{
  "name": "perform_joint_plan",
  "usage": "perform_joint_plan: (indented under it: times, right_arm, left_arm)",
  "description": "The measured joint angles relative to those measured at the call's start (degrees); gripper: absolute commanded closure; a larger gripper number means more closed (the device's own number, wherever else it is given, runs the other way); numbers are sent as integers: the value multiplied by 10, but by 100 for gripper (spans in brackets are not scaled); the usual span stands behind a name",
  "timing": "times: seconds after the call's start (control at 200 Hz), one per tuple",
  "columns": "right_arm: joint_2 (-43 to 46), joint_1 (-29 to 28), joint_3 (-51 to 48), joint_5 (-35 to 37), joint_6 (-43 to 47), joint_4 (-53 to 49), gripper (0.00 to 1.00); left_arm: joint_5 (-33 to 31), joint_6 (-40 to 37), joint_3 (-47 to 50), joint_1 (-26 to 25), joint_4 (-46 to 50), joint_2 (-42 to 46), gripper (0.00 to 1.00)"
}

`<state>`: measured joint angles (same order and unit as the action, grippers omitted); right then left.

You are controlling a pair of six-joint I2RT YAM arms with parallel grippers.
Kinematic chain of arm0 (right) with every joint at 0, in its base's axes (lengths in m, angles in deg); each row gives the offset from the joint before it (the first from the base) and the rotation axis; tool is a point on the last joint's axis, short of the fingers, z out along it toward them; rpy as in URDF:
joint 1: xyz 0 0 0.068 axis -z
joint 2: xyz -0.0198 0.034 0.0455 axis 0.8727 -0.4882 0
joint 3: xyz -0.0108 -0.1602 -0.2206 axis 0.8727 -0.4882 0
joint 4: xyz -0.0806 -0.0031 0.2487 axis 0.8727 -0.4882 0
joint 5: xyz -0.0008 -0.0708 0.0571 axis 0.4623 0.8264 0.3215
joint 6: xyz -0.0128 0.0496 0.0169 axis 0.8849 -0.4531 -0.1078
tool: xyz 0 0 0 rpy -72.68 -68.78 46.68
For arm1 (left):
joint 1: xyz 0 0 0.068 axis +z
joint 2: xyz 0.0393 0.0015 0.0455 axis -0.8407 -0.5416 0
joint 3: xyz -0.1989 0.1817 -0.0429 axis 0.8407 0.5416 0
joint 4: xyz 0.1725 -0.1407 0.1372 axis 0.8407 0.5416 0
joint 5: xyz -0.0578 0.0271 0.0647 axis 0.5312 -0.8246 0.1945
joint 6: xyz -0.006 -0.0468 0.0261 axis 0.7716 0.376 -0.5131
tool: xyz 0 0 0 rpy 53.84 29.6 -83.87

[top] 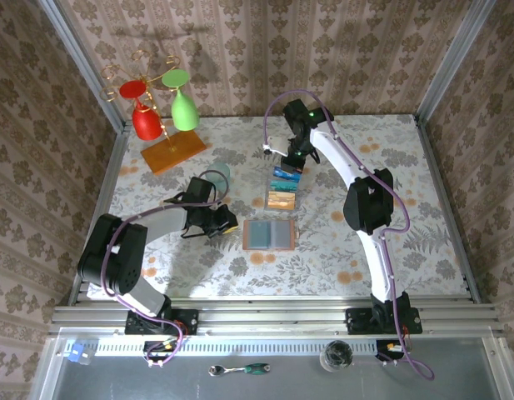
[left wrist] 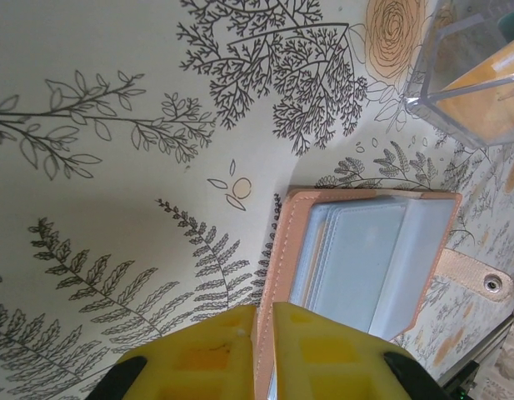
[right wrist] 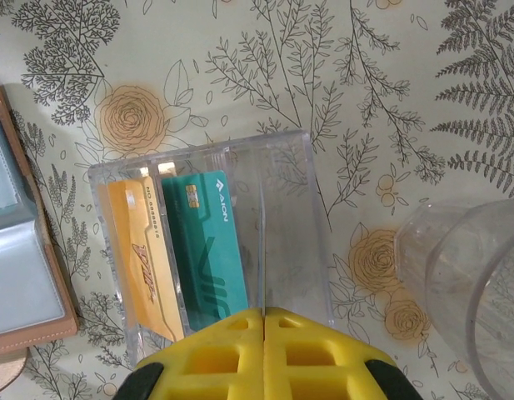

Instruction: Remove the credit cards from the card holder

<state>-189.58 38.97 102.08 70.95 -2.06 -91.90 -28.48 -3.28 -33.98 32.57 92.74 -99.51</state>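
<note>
Credit cards (right wrist: 208, 250): teal one reads perhaps "AJION" | left gripper (left wrist: 265, 318) slightly open beside card holder (left wrist: 365, 250) | right gripper (right wrist: 263, 321) clenched

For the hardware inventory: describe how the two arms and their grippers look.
The left arm has a grey link between black joints; the right arm has white links, black joints and a green light. Purple cables run along both. The left gripper and right gripper have yellow fingers.
</note>
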Motion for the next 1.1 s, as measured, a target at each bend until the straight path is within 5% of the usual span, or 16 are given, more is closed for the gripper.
perform_joint_plan:
  times: [0.63, 0.78, 1.1]
  right_arm:
    - [-21, 0, 28, -10, 7, -1, 100]
    - [-39, 0, 28, -12, 7, 0, 74]
    - [-39, 0, 6, 35, -18, 68, 77]
  left_arm:
    - [0, 0, 7, 4, 0, 10, 87]
    - [0, 0, 11, 4, -4, 10, 87]
    - [0, 0, 15, 4, -9, 10, 87]
